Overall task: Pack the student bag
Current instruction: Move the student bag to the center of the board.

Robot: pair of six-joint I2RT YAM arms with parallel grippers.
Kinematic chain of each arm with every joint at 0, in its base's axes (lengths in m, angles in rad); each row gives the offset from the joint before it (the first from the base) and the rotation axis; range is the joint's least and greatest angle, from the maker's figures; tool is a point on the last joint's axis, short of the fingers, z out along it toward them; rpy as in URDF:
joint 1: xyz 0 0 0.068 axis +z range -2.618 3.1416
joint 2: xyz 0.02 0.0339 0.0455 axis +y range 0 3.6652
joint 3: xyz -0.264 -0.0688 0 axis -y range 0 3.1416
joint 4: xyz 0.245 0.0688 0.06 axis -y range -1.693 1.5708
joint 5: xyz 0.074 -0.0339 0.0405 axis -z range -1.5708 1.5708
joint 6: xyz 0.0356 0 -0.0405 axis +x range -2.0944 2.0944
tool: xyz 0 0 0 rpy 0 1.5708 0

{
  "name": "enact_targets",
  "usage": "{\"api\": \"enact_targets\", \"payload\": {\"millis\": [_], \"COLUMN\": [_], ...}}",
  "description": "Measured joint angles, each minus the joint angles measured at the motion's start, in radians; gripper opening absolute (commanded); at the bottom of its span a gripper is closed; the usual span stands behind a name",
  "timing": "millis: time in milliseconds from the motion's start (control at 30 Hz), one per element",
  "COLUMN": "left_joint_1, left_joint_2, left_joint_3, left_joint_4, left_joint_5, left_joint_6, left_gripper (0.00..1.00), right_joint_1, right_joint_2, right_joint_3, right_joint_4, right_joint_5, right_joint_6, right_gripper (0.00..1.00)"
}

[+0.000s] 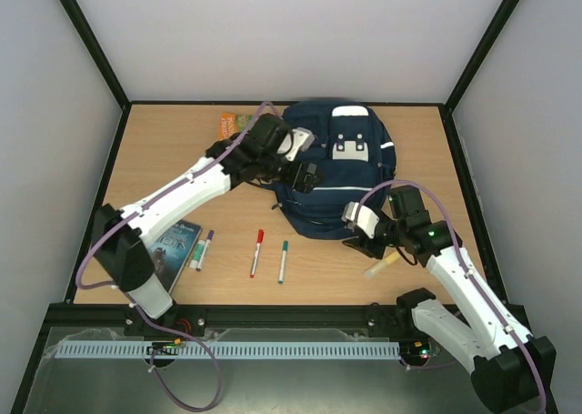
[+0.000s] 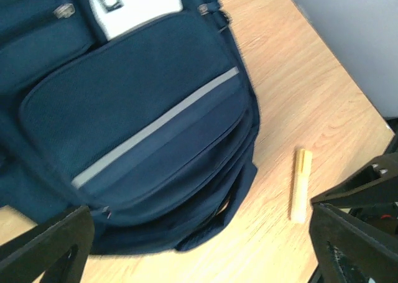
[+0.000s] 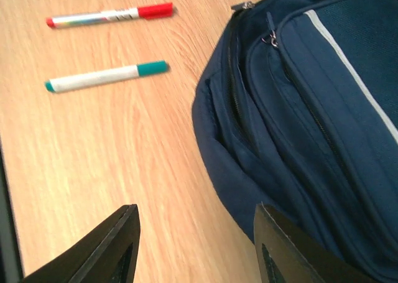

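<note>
The navy-blue student bag (image 1: 350, 173) lies flat at the back middle of the table, white patches up. It fills the left wrist view (image 2: 137, 127) and the right side of the right wrist view (image 3: 311, 109). My left gripper (image 1: 307, 176) hovers over the bag's left part, open and empty. My right gripper (image 1: 356, 245) is open and empty at the bag's near right edge, above the wood. A yellow highlighter (image 1: 382, 266) lies beside it, also in the left wrist view (image 2: 301, 185). A red-capped pen (image 1: 256, 252) and a green-capped pen (image 1: 283, 260) lie in front of the bag.
A purple-capped marker (image 1: 203, 248) and a dark booklet (image 1: 173, 247) lie at the near left under the left arm. An orange card (image 1: 233, 121) lies at the back left beside the bag. The pens also show in the right wrist view: red (image 3: 112, 14), green (image 3: 106, 76).
</note>
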Motion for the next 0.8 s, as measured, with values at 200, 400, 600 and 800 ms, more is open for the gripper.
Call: {"api": "enact_targets", "payload": {"millis": [200,400,600,800], "left_joint_1": [0.116,0.342,0.633,0.739], "left_joint_2": [-0.179,-0.323,-0.295,-0.148], "left_joint_3": [-0.256,-0.459,-0.571,-0.628], "left_joint_4": [0.04,0.064,0.152,0.28], "left_joint_5": [-0.02,-0.064,-0.046,0.014], "left_joint_6": [-0.053,-0.104,-0.192,-0.332], "left_gripper": [0.99,0.99,0.97,0.91], "right_joint_1": [0.0,0.008,0.01,0.01], "right_joint_2": [0.038,0.114,0.098,0.101], "right_joint_3": [0.02,0.023,0.001,-0.003], "right_joint_4": [0.027,0.092,0.124,0.147], "right_joint_5": [-0.141,-0.206,-0.183,-0.154], "right_joint_6": [0.137,0.252,0.276,0.302], "right_gripper": [0.54,0.56,0.57,0.56]}}
